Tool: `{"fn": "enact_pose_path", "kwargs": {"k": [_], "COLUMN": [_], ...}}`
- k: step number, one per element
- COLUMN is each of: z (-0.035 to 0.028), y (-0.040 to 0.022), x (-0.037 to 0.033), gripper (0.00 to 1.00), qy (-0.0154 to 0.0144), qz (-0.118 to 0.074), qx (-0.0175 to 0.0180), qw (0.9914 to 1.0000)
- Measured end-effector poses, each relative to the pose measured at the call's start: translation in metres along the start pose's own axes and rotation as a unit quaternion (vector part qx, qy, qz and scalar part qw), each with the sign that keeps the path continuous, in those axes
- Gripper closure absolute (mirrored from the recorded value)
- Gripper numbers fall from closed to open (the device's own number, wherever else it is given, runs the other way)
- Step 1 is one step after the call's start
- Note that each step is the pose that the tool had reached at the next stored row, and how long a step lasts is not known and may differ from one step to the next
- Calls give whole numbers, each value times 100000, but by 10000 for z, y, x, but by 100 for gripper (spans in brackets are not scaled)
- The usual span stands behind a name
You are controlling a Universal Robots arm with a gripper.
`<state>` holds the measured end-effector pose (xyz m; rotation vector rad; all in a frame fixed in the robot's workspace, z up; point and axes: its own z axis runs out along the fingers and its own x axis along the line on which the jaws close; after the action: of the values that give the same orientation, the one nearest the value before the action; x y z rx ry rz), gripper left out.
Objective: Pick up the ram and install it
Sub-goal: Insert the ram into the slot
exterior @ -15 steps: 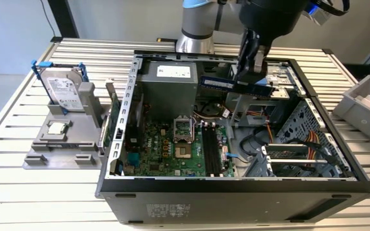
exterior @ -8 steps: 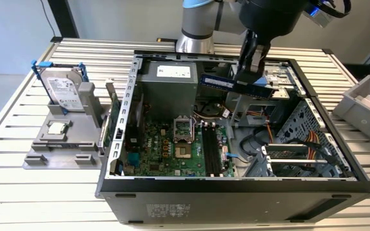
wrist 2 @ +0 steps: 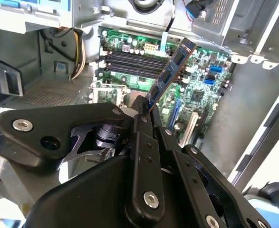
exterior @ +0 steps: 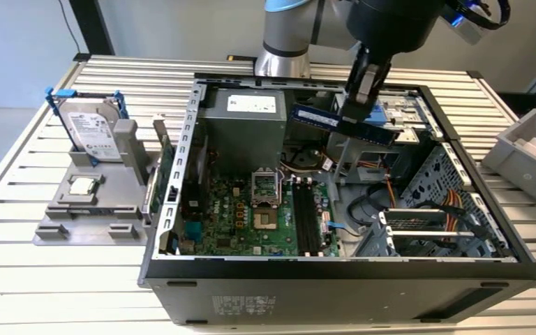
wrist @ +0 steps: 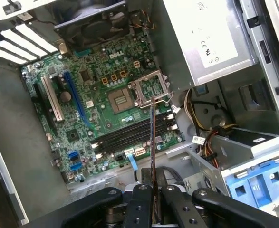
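Note:
My gripper is shut on the ram, a long thin stick with dark chips. It hangs in the air over the back part of the open computer case. In the second wrist view the ram sticks out slantwise from my gripper, above the motherboard. In the first wrist view I see the ram edge-on, rising from my gripper. It crosses over the black memory slots, which also appear as memory slots and memory slots. The ram is well above the board.
A grey power supply fills the case's back left corner. Cables and a drive cage lie toward the exterior view's right. Outside the case, a grey stand holds a hard drive and a square chip. A grey bin stands far right.

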<state>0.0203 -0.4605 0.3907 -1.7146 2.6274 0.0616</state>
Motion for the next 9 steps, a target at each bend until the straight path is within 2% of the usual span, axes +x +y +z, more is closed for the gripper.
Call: {"fn": "enact_pose_path", "kwargs": {"k": [4, 9], "z": [1, 1], "y": [0, -1], "x": [0, 3], "gripper": [100, 100], "qy": [-80, -175], "qz": [2628, 5588], "qx": [65, 135], "qw": [99965, 99843]}}
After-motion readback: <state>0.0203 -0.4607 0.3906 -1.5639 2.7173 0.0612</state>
